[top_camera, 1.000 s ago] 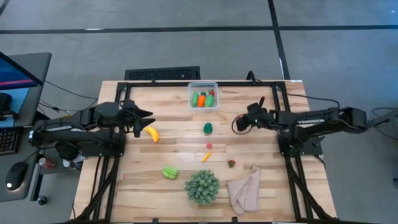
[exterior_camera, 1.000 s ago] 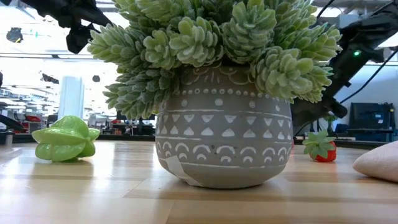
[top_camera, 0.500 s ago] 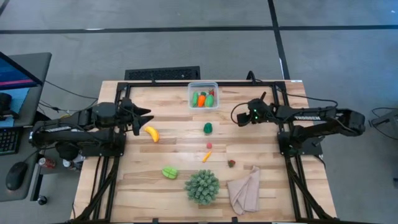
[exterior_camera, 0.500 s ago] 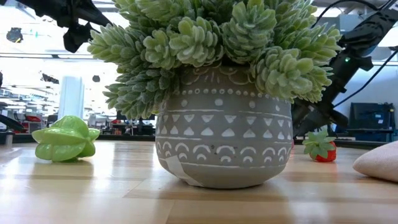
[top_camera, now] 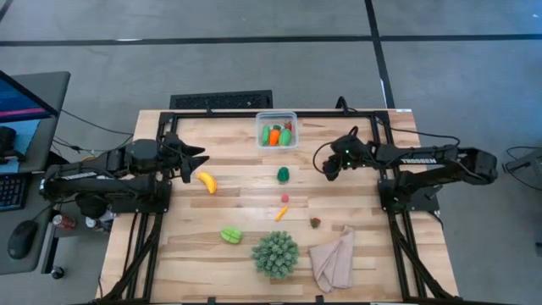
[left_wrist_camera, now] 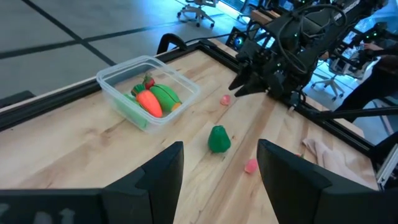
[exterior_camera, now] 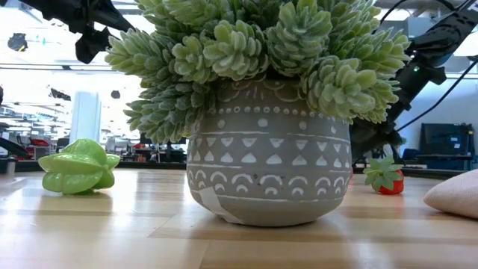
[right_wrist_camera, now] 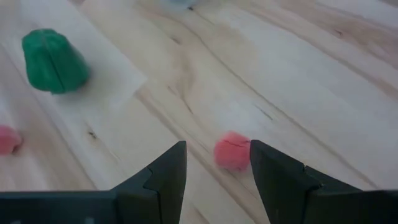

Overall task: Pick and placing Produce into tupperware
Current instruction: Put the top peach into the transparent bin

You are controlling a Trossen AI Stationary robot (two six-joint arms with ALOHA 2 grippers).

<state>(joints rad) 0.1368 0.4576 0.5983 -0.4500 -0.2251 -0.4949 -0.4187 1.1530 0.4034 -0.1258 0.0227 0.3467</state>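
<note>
Lower centre of the high view: potted plant (top_camera: 275, 253) and beige cloth (top_camera: 333, 260), nearest. Mid-frame on the desk (top_camera: 246, 195): green star piece (top_camera: 230, 235), carrot (top_camera: 281, 213), banana (top_camera: 207, 181), green pepper (top_camera: 283, 174). Left gripper (top_camera: 196, 158) open, empty, beside the banana. Right gripper (right_wrist_camera: 216, 163) open, empty, above and just short of a small red berry (right_wrist_camera: 232, 150). Top centre: tupperware (top_camera: 277, 130), partly filled. Risk: berry small and round, likely to roll or squirt from closing fingers.
</note>
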